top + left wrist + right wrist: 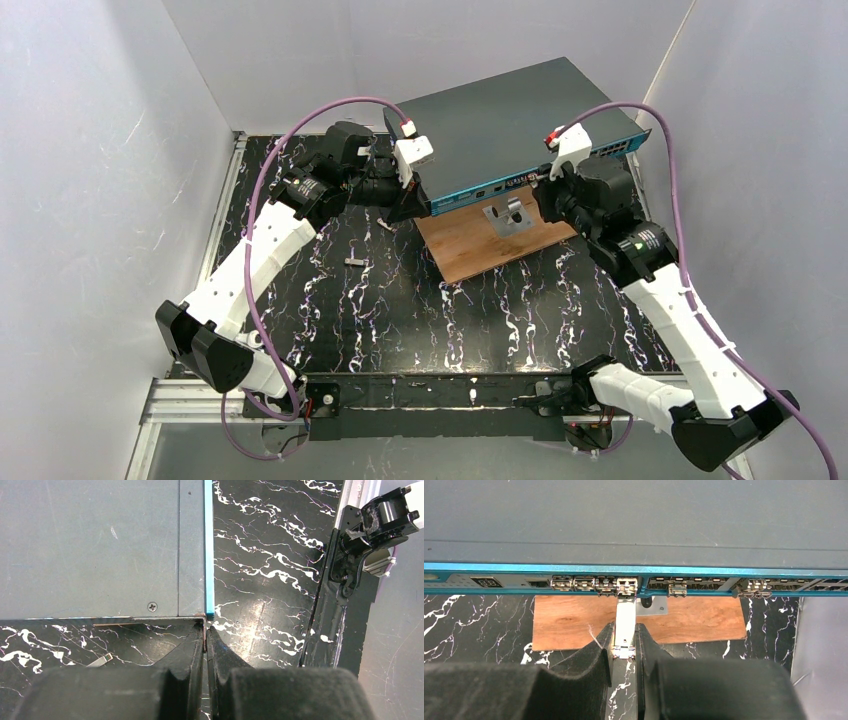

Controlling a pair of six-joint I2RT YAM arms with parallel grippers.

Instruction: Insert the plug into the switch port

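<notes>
Silver metal, the plug (625, 610) is a narrow bar that we see clamped between the two black fingers of the right hand (624, 631). The fingers grip its near end, and most of its length projects forward beyond the fingertips. Its far end meets the teal strip (574, 570) of the switch (624, 520) at the mouth of one port (627, 585), the last of four small metal sockets in a row left of centre. We cannot tell how deep it sits there. The plug runs straight out from the hand, in line with the port, above the brown board (569, 625) that lies partly beneath the switch.

From above, the switch (500, 125) rests at the far side of the black marbled bench (400, 310), with the right hand (548, 192) at its front face. The left hand (405, 205) is at its left front corner. In the left wrist view that hand (205, 632) is clenched on the thin edge at the corner of the switch (90, 545).
</notes>
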